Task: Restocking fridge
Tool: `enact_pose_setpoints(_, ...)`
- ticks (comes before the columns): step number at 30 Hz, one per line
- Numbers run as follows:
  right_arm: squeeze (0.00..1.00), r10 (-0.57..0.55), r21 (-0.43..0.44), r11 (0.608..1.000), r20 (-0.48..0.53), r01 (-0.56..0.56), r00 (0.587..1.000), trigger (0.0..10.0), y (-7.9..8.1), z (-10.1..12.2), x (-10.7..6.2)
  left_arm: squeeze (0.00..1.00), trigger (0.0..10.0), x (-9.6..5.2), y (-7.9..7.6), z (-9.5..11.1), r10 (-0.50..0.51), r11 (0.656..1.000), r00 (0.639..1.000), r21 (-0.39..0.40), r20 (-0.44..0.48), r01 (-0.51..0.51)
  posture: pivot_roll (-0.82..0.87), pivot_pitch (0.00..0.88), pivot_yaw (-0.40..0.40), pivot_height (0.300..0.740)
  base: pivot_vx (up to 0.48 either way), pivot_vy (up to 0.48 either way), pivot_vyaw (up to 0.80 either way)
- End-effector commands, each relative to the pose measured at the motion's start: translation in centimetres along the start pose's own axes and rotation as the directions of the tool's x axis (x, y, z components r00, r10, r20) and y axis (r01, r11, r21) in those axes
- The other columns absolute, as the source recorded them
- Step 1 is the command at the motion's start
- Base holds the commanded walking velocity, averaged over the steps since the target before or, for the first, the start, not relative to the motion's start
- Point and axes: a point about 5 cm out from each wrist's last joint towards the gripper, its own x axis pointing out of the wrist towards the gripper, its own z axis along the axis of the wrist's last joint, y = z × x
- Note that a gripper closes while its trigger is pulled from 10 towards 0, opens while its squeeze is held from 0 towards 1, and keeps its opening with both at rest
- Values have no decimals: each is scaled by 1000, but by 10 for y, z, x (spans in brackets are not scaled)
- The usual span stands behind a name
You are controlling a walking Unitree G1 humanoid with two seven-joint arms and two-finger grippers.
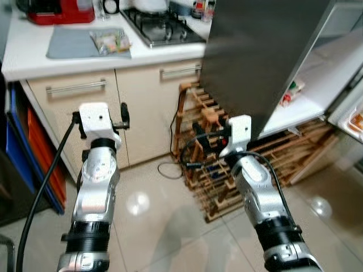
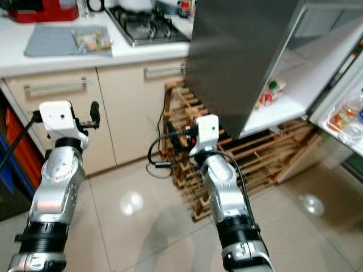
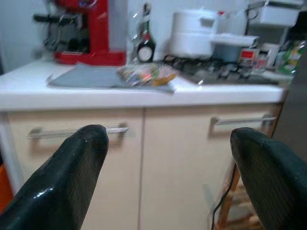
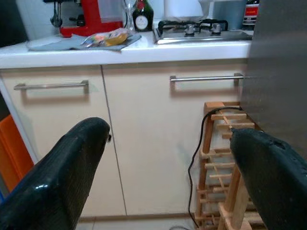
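Both grippers are raised in front of the robot with nothing in them, fingers spread wide. The left gripper (image 3: 168, 158) faces the cabinet doors below the counter (image 1: 22, 54); the right gripper (image 4: 172, 163) faces the same cabinets beside a wooden rack (image 1: 212, 164).

From the left gripper, a clear packet of food (image 1: 109, 41) lies up at about twelve o'clock, on a grey mat (image 1: 71, 42) on the counter, its long side running roughly along the counter's edge. The left arm is the nearer one to it.

The fridge (image 1: 258, 56) stands at about two o'clock from the right gripper, door open, a white shelf (image 1: 306, 105) showing with a small item (image 1: 290, 92) already on it.

The packet looks like the likely thing to restock, so reaching up with the left arm seems the coming move.
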Motion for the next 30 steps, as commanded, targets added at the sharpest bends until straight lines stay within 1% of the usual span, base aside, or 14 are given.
enact_pose_setpoints(1, 525, -19, 1, 1000, 21, 19, 1000, 10000, -5, 3, 1, 0, 10000, 3, -7, 0, -36, 999, 999, 6, -12, 36, -48, 0, -37, 740, 480, 0, 469)
enact_pose_setpoints(5, 529, -17, -7, 1000, 23, 17, 1000, 10000, -5, 3, 2, 0, 10000, 6, -12, 5, -58, 998, 998, 8, 3, 58, -47, 0, -36, 740, 480, 0, 470)
enact_pose_setpoints(9, 541, -31, -27, 999, 8, 31, 999, 10000, -9, 2, 4, 0, 10000, 10, -16, 9, -64, 998, 998, 2, 17, 64, -56, 0, -49, 740, 480, 0, 463)
enact_pose_setpoints(10, 451, -61, -34, 998, 5, 61, 998, 10000, -13, 3, 5, 0, 10000, 10, -18, 9, -67, 998, 998, -4, 19, 67, -58, 0, -57, 740, 480, 0, 556)
enact_pose_setpoints(11, 451, -83, -39, 996, 4, 83, 997, 10000, -16, 4, 5, 0, 10000, 10, -20, 10, -69, 998, 997, -9, 21, 69, -58, 0, -57, 740, 480, 0, 556)
enact_pose_setpoints(12, 333, -104, -44, 994, -5, 103, 995, 10000, -19, 4, 6, 0, 10000, 11, -21, 10, -72, 997, 997, -14, 23, 72, -60, 0, -59, 740, 480, 0, 581)
enact_pose_setpoints(13, 118, -118, -63, 991, -7, 117, 993, 10000, -20, 5, 6, 0, 10000, 11, -22, 10, -77, 997, 997, -20, 26, 77, -62, 0, -60, 740, 480, 0, 0)
enact_pose_setpoints(14, 0, -117, -63, 991, 1, 117, 993, 10000, -21, 6, 6, 0, 10000, 12, -23, 11, -81, 996, 996, -23, 29, 82, -66, 0, -60, 740, 480, 0, 0)
enact_pose_setpoints(22, 0, -179, -73, 981, 47, 182, 983, 10000, -28, 13, 5, 0, 10000, 17, -24, 18, -105, 994, 993, -22, 55, 106, -79, 0, -48, 740, 480, 0, 0)
enact_pose_setpoints(26, 0, -210, -100, 969, 132, 224, 969, 10000, -28, 27, 5, 0, 10000, 20, -26, 26, -135, 991, 986, 0, 94, 135, -83, 0, -34, 740, 480, 0, 0)
enact_pose_setpoints(27, 0, -210, -100, 969, 132, 224, 969, 10000, -28, 27, 5, 0, 10000, 20, -26, 26, -135, 991, 986, 0, 94, 135, -83, 0, -34, 740, 480, 0, 0)
enact_pose_setpoints(30, 0, -230, -102, 962, 189, 252, 955, 10000, -28, 38, 5, 0, 10000, 23, -29, 35, -158, 987, 979, 16, 130, 157, -88, 0, -33, 740, 480, 0, 0)
